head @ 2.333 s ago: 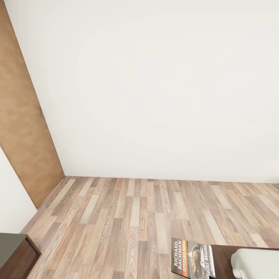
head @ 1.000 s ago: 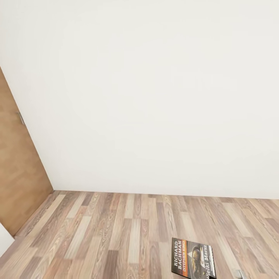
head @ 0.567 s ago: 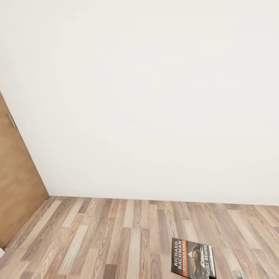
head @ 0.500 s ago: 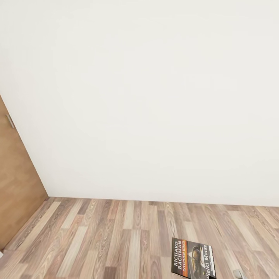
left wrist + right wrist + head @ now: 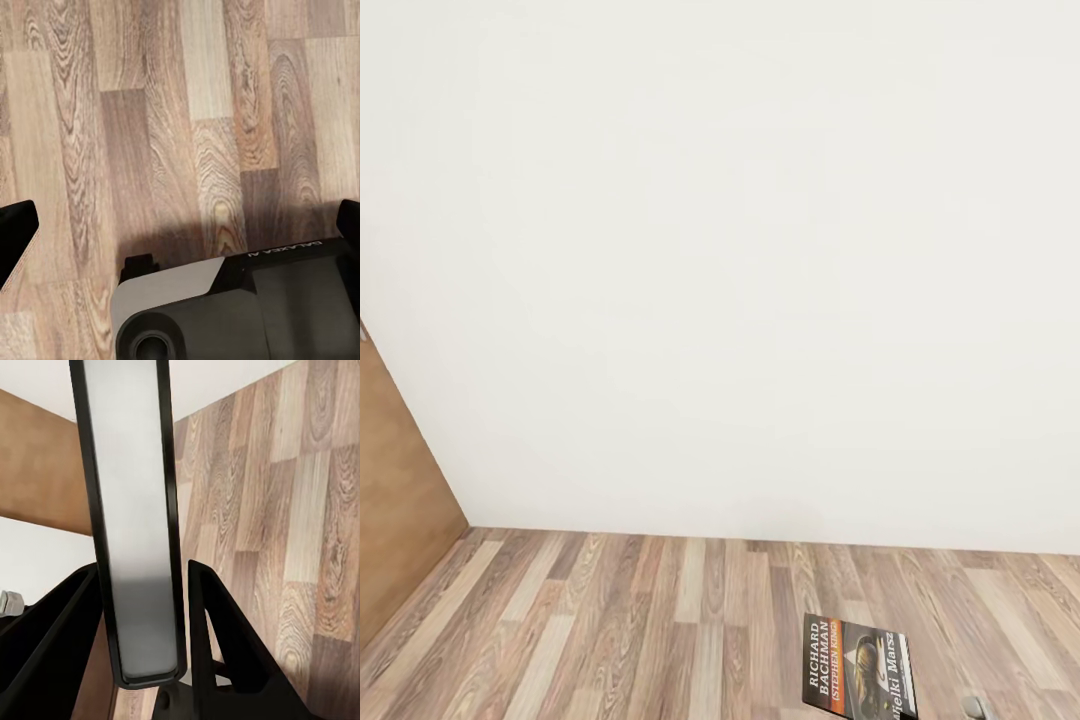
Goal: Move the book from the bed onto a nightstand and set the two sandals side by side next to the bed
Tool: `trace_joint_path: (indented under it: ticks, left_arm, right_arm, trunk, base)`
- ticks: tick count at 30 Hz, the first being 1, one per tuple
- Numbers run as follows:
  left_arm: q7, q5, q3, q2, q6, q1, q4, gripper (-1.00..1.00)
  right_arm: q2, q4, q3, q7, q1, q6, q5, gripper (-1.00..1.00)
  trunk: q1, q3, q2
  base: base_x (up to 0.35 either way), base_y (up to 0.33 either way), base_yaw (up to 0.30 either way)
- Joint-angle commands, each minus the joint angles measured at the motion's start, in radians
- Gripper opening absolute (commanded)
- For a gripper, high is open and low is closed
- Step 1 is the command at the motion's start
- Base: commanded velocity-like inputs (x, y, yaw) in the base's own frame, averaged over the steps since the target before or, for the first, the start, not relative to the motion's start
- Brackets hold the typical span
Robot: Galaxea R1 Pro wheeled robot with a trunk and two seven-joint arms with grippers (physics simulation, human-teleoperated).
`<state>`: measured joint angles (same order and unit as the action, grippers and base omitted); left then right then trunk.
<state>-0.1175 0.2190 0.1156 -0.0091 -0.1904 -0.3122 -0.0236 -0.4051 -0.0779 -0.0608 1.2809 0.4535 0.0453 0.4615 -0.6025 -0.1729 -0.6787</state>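
A plain white wall (image 5: pixel 740 260) is taking up most of the head view, evenly lit and giving nothing away. Below the wall, a light-brown wood-plank floor (image 5: pixel 660 630) is running out toward the camera, its boards alternating pale and darker grain, and a brown door (image 5: pixel 395 500) is standing at the wall's left end, meeting it at the corner. The same planks (image 5: pixel 172 112) are passing under the left wrist camera, with a soft shadow lying across them.
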Motion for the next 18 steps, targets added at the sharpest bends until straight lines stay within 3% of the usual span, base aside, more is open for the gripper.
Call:
trace_joint_path:
  ticks: [1,18]
  left_arm:
    - [-0.002,0.009,0.009,0.000,-0.003,-0.001,0.001,1.00]
    - [-0.002,0.009,0.009,0.000,-0.003,-0.001,0.001,1.00]
  right_arm:
    - [0.000,-0.003,-0.002,0.003,0.002,0.005,0.006,-1.00]
    - [0.000,-0.003,-0.002,0.004,0.002,0.005,0.006,-1.00]
  trunk:
    - [-0.001,-0.002,-0.001]
    - [-0.001,-0.002,-0.001]
  base:
    - [0.329,0.000,0.000]
    - [0.329,0.000,0.000]
